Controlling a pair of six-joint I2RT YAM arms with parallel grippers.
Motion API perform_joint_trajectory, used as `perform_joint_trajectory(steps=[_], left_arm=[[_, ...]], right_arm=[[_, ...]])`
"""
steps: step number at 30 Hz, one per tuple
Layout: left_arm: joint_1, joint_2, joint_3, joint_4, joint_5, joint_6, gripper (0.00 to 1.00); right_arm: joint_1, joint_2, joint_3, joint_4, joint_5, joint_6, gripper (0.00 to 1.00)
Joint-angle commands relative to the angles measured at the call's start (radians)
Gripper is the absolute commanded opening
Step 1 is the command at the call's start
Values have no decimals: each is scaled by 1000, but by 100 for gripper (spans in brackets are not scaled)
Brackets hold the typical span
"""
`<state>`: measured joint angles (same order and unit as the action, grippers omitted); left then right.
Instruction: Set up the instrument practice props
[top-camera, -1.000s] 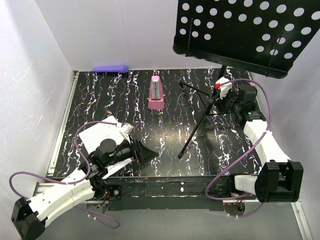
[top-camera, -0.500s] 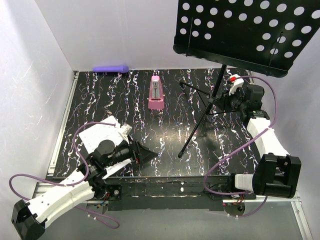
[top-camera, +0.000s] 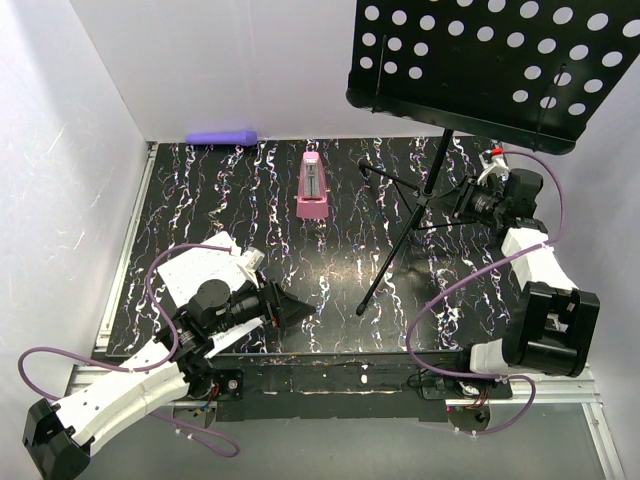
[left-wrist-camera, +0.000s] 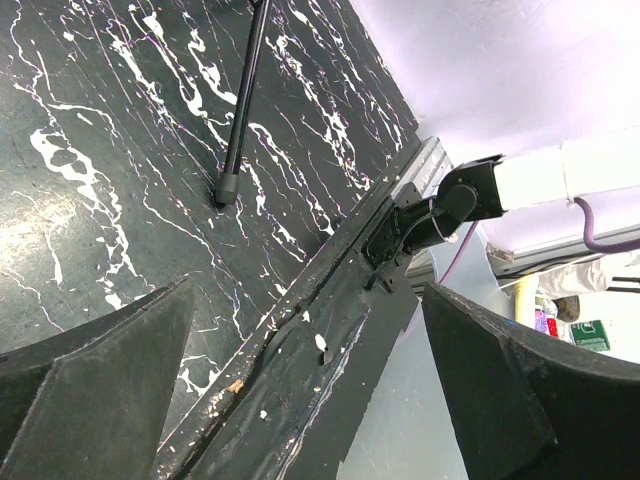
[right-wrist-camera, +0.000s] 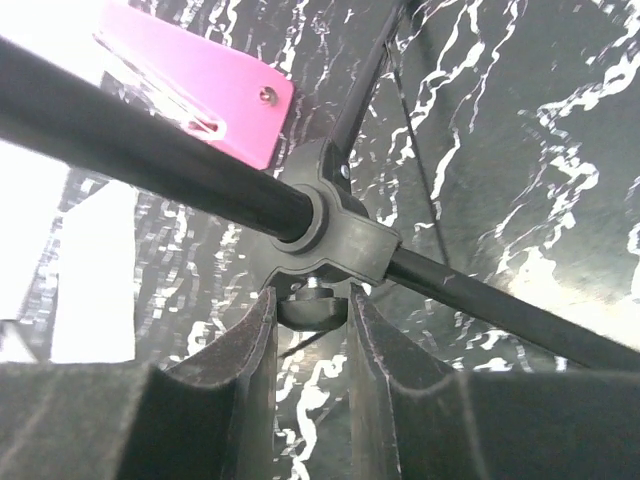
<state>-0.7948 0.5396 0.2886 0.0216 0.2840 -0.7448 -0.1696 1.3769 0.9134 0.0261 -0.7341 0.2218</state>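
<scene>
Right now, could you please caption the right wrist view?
Jaws closed around the music stand's clamp knob, pink metronome behind.

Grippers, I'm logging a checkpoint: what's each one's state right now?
Left gripper: open, holding nothing.
Right gripper: closed on the knob of the music stand.

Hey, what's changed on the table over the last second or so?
The right gripper turned in place on the right side of the music stand pole, and its jaws narrowed. Its fingers now pinch the clamp knob under the pole's collar. The stand, the metronome, the sheet-music pages, the purple cylinder and the open left gripper stayed put.
</scene>
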Motion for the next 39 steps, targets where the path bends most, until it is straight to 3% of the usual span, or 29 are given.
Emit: perform_joint_trajectory(steps=[1, 5, 11, 14, 16, 20, 24, 27, 29, 35, 39], left_arm=[[2, -9, 4, -11, -9, 1, 98], [2, -13, 3, -14, -12, -4, 98], [2, 13, 4, 6, -9, -8, 98], [2, 42, 12, 26, 0, -10, 98], [2, 57, 21, 32, 6, -7, 98], [2, 57, 32, 20, 6, 1, 98], [2, 30, 26, 3, -5, 4, 98], [2, 22, 12, 15, -3, -1, 98], [2, 25, 11, 20, 3, -2, 98], [3, 54, 15, 46, 14, 1, 98], [2, 66, 11, 63, 23, -5, 98]], right_arm=[[-39, 88, 5, -49, 13, 279, 1], [-71, 113, -60, 46, 21, 470, 1], [-82, 97, -154, 173, 32, 611, 4], [-82, 102, -159, 245, -19, 614, 44], [-82, 103, -142, 267, -57, 565, 65], [-94, 90, -122, 305, -125, 435, 79], [-103, 22, -76, 152, -159, 147, 83], [-102, -82, -68, 22, -116, -162, 83], [-102, -136, -74, -8, -74, -278, 83], [-47, -196, 11, -218, 33, -536, 81], [2, -202, 34, -209, 142, -541, 77]])
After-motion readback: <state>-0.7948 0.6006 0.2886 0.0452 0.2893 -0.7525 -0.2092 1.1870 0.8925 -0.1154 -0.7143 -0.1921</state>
